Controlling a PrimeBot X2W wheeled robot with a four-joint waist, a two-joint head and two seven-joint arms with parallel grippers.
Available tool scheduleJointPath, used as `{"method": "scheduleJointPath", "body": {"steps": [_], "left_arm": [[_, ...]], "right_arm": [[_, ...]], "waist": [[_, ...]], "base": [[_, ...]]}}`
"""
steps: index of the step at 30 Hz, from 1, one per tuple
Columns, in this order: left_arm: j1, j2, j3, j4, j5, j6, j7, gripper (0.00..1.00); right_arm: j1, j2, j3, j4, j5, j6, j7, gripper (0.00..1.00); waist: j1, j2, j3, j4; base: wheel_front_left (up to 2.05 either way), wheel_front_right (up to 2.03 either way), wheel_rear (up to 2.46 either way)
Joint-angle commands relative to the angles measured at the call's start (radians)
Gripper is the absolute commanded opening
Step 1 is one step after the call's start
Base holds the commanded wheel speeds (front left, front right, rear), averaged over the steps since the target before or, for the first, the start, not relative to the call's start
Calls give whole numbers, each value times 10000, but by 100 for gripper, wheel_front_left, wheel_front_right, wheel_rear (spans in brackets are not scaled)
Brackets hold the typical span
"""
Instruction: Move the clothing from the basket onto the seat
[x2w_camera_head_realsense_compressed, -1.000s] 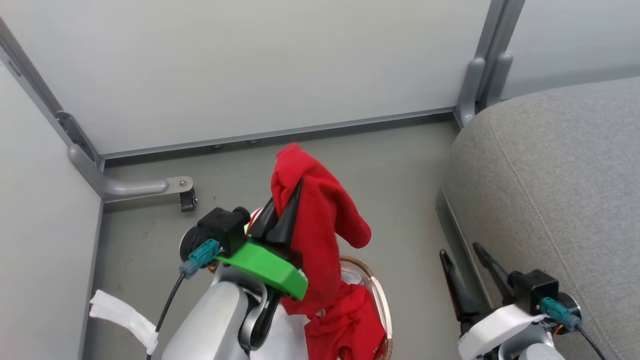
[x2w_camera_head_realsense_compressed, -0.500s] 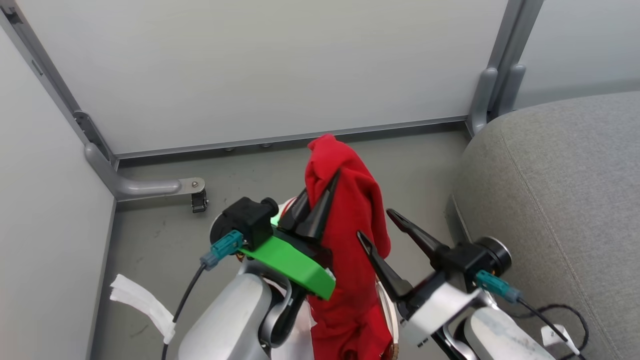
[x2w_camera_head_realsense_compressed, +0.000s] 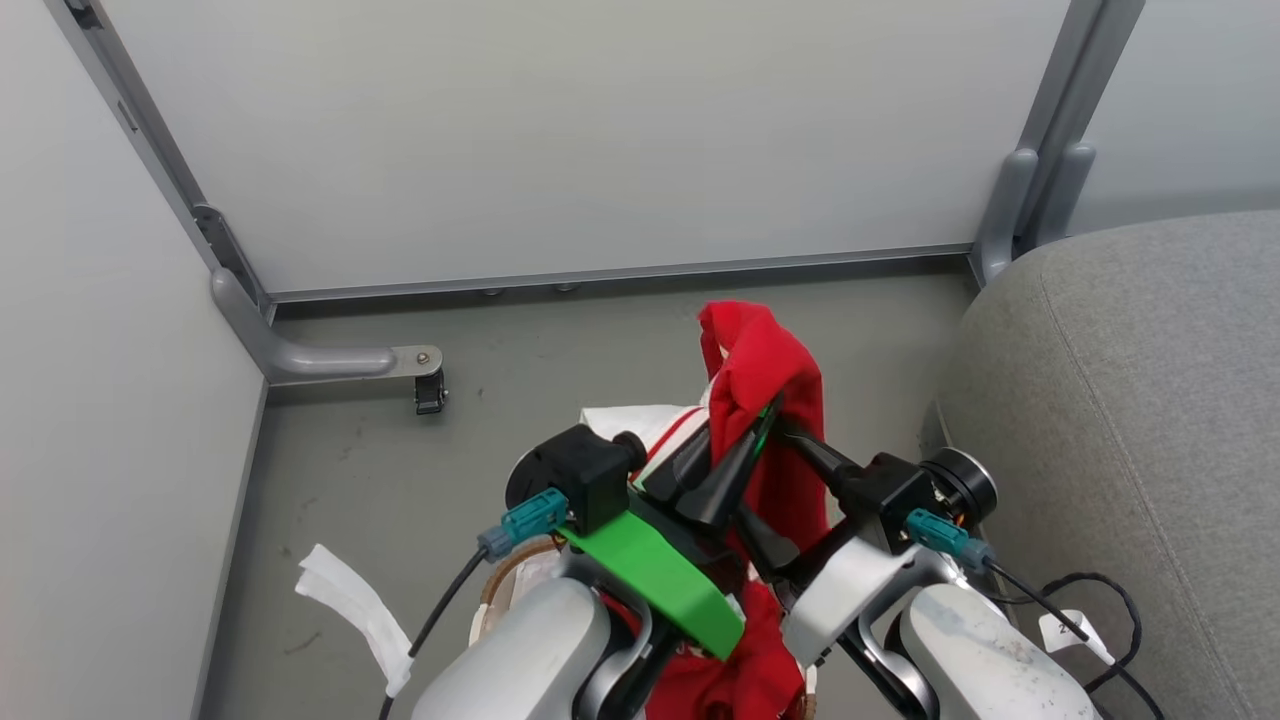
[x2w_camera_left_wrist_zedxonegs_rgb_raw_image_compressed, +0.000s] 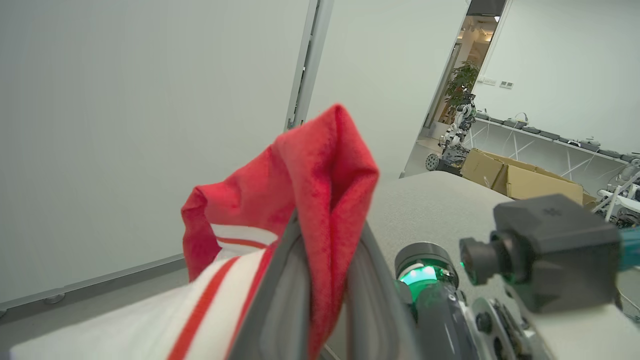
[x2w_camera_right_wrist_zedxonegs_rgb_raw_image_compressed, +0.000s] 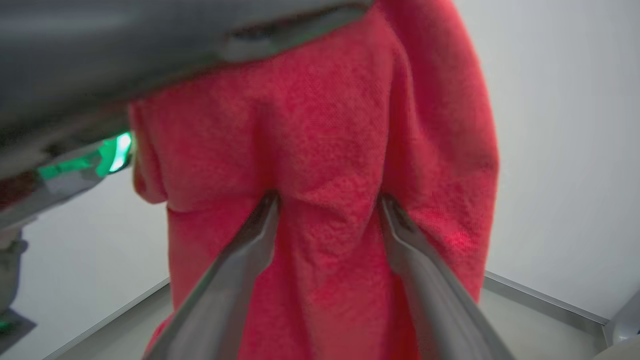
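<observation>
LIFT UNDER WAY, DELIVERY YET TO COME: The left gripper (x2w_camera_head_realsense_compressed: 738, 440) holds the clothing (x2w_camera_head_realsense_compressed: 765, 360), a bright red garment with a white, red-striped cuff, above the basket (x2w_camera_head_realsense_compressed: 493, 585). The basket stands on the grey-green floor (x2w_camera_head_realsense_compressed: 360, 470) near the side of the seat (x2w_camera_head_realsense_compressed: 1150, 400). The left wrist view shows the two dark fingers (x2w_camera_left_wrist_zedxonegs_rgb_raw_image_compressed: 280, 305) all but closed on a red fold, its peak rising past their tips.

The right gripper (x2w_camera_head_realsense_compressed: 765, 485) stands on the seat's side of the garment, fingers spread as wide as they go. In its own wrist view the tips sit against the hanging cloth and seem to dent it a little, but they have hold of nothing.

As a judgement, the task is at an early stage. One piece is up and out of the heap, but its lower end trails down toward the basket, where more red cloth lies (whether that is the garment's own tail or a second piece cannot be told). No red cloth lies on the stretch of the seat that shows. What is left appears to be the whole crossing: carrying the garment over the seat's rounded edge, laying it on the grey cushion, and coming back for whatever the basket holds.
</observation>
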Motion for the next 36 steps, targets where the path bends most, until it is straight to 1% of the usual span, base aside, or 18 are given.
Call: {"method": "scheduleJointPath", "body": {"steps": [1, 8, 9, 10, 11, 14, 19, 20, 21, 25, 27, 28, 31, 36], "left_arm": [[-175, 11, -107, -73, -114, -32, -8, 0], [-276, 6, -545, -137, -496, -32, -8, 0], [-270, 8, -593, -115, -523, -33, -8, 0], [-264, 6, -620, -84, -563, -32, -8, 0], [-274, 6, -649, -62, -584, -33, -8, 0], [-289, 8, -642, 10, -645, -32, -8, 0], [-153, 9, -293, 133, -474, -32, -7, 0], [-93, 11, -135, 131, -387, -8, -8, 29], [-13, 9, -69, 166, -347, 14, -7, 100], [178, 11, 234, 410, 39, 59, -5, 100], [294, 11, 377, 546, 277, 60, -5, 100], [326, 8, 463, 640, 497, 55, -4, 100], [571, 17, 692, 663, 660, 36, -4, 100], [956, 11, 1018, 686, 1051, 3, -4, 100]], "right_arm": [[-177, 20, 49, 136, 39, -7, -47, 100], [-350, 30, 220, 570, 186, -7, -49, 100], [-366, 36, 254, 581, 212, -7, -47, 84], [-373, 37, 264, 573, 231, -7, -47, 38], [-376, 33, 273, 521, 277, -7, -49, 0], [-337, -36, 284, 470, 399, -7, -47, 0], [-46, -140, 105, 392, 609, -7, -49, 0], [30, -170, 31, 348, 636, -7, -47, 0], [112, -184, -31, 315, 653, -7, -47, 0], [497, -233, -344, 96, 771, -7, -49, 0], [705, -271, -490, -14, 818, -7, -49, 0], [811, -286, -538, -64, 832, -7, -49, 0], [1071, -382, -819, -243, 908, -7, -49, 0], [1505, -537, -1154, -537, 989, -7, -49, 0]], "waist": [[1, 0, -15, 44], [1, 0, -55, 193], [1, 0, -58, 219], [1, 0, -58, 239], [1, 0, -53, 266], [1, 0, -38, 335], [1, 0, -29, 360], [1, 0, -28, 320], [1, 0, -25, 263], [1, 0, 9, -146], [1, 0, 26, -467], [1, 0, 34, -688], [1, 0, 55, -1232], [1, 0, 111, -2335]], "base": [[0, 0, 0], [0, 0, 0], [0, 0, 0], [0, 0, 0], [0, 0, 0], [0, 0, 0], [0, 0, 0], [0, 0, 0], [0, 0, 0], [0, 0, 0], [0, 0, 0], [0, 0, 0], [0, 0, 0], [0, 0, 0]]}}
